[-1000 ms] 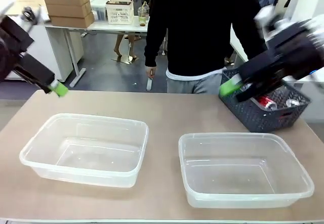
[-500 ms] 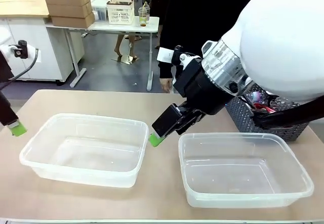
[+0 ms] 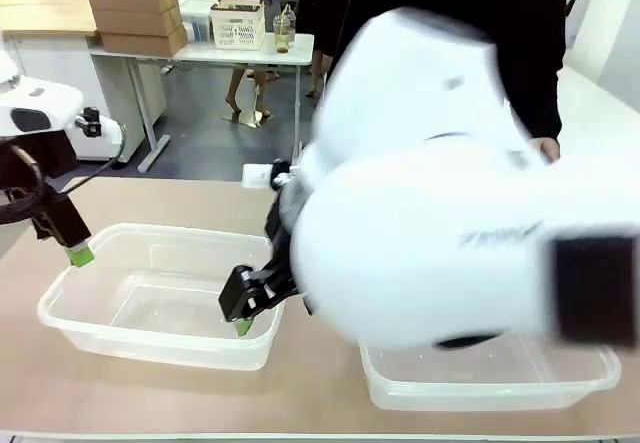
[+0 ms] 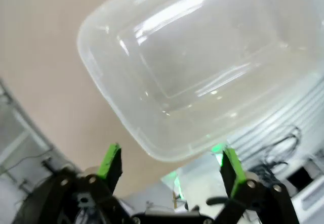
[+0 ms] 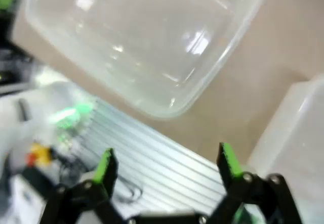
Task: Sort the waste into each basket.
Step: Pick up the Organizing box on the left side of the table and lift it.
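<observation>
Far left of the front view: left gripper, poised over the left rim of the left clear tub on the beige table. Shows jaws spread wide in its wrist view, nothing between them. Lower centre: right gripper, low at that tub's right end, jaws likewise spread and empty in its own wrist view. Centre to right: blurred white right arm, covering most of the right clear tub at lower right. Upper right: person's hand.
</observation>
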Controlling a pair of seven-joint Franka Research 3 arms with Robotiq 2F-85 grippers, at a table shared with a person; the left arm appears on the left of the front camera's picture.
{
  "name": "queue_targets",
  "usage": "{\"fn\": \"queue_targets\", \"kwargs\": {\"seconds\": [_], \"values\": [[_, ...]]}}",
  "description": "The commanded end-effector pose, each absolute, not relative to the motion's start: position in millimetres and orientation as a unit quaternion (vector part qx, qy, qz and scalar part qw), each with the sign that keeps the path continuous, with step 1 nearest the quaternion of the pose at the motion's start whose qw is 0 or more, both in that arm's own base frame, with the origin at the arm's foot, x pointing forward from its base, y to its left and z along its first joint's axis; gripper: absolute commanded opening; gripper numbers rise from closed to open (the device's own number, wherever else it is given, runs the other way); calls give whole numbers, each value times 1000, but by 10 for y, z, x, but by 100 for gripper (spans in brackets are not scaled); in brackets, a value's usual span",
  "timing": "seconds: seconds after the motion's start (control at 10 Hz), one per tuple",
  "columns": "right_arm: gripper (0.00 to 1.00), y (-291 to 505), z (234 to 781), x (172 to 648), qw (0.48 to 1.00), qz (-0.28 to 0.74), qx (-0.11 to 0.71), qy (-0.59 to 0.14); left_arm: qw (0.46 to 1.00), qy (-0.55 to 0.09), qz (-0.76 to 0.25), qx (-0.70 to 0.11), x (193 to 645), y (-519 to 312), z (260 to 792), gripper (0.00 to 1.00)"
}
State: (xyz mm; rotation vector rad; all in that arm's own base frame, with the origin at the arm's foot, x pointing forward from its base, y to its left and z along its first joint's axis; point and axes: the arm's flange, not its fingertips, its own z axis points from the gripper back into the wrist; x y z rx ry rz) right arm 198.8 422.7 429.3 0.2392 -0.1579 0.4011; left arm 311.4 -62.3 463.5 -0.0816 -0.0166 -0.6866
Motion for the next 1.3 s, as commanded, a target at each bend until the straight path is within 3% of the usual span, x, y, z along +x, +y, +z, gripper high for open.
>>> {"fn": "queue_targets", "kwargs": {"seconds": [0.0,0.1,0.2,0.3,0.4,0.6,0.7,1.0,1.1,1.2], "values": [[100,4601,4137,2254,992,96,-6,-79,969,25,-242,32,2994,-475,3893,100],[100,4487,4155,2310,988,75,-23,-132,980,-6,-196,-16,3058,-391,3717,100],[100,4311,4117,2089,981,157,68,-90,953,10,-301,-15,3279,-562,4413,100],[100,4311,4117,2089,981,157,68,-90,953,10,-301,-15,3279,-562,4413,100],[100,4267,4063,2223,986,116,27,-117,967,16,-252,-13,3475,-472,4172,100],[100,4464,3867,2438,994,12,58,-92,976,21,-217,-7,3642,-552,3978,100],[100,4528,3766,2560,991,8,46,-127,977,14,-215,0,3624,-517,3816,100],[100,4586,3571,2709,994,-36,53,-87,979,41,-196,-30,3595,-440,3557,100],[69,4554,3531,2738,997,-31,34,-61,984,43,-170,-38,3586,-406,3514,100],[40,4572,3517,2724,997,-28,30,-62,985,43,-162,-32,3570,-378,3519,41]]}}
